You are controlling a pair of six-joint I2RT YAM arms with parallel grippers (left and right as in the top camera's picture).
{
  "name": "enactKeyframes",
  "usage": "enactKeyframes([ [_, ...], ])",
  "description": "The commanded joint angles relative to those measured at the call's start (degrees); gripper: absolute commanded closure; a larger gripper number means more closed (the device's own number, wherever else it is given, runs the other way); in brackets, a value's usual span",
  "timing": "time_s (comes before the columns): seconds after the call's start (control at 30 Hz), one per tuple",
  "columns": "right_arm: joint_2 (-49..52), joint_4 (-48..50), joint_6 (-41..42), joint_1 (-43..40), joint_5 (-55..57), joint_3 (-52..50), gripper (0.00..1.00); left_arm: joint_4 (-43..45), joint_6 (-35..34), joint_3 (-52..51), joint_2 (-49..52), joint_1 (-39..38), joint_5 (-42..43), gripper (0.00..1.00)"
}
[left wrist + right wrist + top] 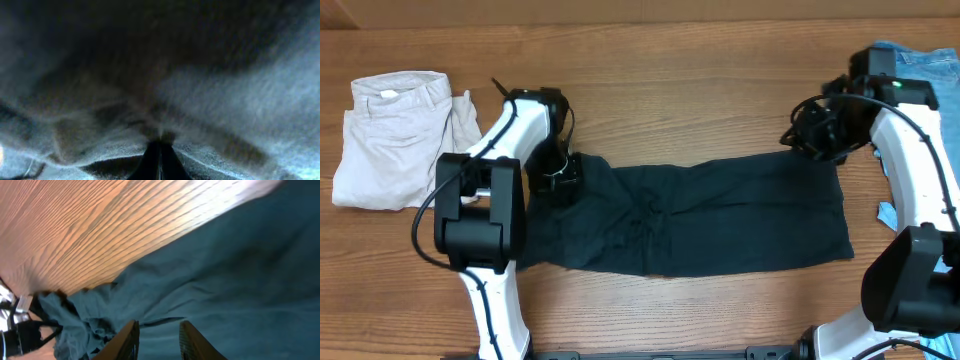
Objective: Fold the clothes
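Note:
The clothes (pixel 720 215) are one black T-shirt, lying as a long flat band across the middle of the table, plain side up. At its left end my left gripper (pixel 558 178) is shut on a bunched pinch of the cloth. In the left wrist view its gripper (pixel 160 145) has both dark tips together and the fabric (pixel 225 90) puckers around them. My right gripper (pixel 817 135) hangs over the shirt's far right corner. The right wrist view shows this gripper (pixel 158 326) open well above the cloth (pixel 240 270), with a fold edge running between the tips.
Pale beige trousers (pixel 400 140) lie folded at the far left. Light-blue jeans (pixel 920 60) lie at the far right corner, under the right arm. Bare wooden tabletop (pixel 100 230) stretches behind the shirt.

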Motion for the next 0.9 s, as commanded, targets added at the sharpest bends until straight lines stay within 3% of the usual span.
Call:
enactKeyframes([
  [0.0, 0.0, 0.0, -0.3, -2.6, 0.8, 0.0, 0.70, 4.6, -7.4, -6.8, 0.3, 2.2, -16.6, 0.93],
  [0.07, 0.0, 0.0, -0.3, -3.2, 0.8, -0.2, 0.70, 5.4, -8.3, -8.0, 0.3, 7.6, -23.2, 0.92],
  [0.2, 0.5, 0.9, -0.3, -2.5, 2.3, -2.4, 0.67, 9.0, -1.2, -7.9, 0.3, 15.9, -22.1, 0.91],
  [0.3, 1.2, 5.4, 0.5, -2.4, 3.7, -7.9, 0.67, 10.0, 0.9, -8.0, 0.3, 16.4, -21.1, 0.89],
  [0.37, 1.2, 12.8, 2.0, -1.3, 3.2, -14.7, 0.72, 10.5, 0.9, -8.0, 0.3, 15.6, -19.8, 0.88],
  [0.47, 1.5, 24.0, 4.3, 1.0, 3.9, -23.9, 0.70, 10.5, 1.3, -7.9, 0.3, 14.4, -19.8, 0.85],
  [0.57, 1.9, 28.5, 11.2, 0.9, 16.2, -30.3, 0.73, 9.7, 1.3, -8.0, 0.3, 14.3, -19.8, 0.82],
  [0.67, 1.9, 29.4, 15.3, -0.8, 32.2, -30.5, 0.75, 8.9, 1.4, -7.9, 0.3, 14.4, -20.5, 0.82],
  [0.77, 1.9, 29.9, 11.3, -2.9, 25.5, -26.4, 0.76, 8.5, 1.4, -7.9, 0.3, 14.4, -20.5, 0.82],
  [0.87, 1.9, 27.5, 8.6, -2.8, 18.8, -21.4, 0.67, 8.5, 1.4, -7.9, 0.3, 14.4, -20.5, 0.78],
])
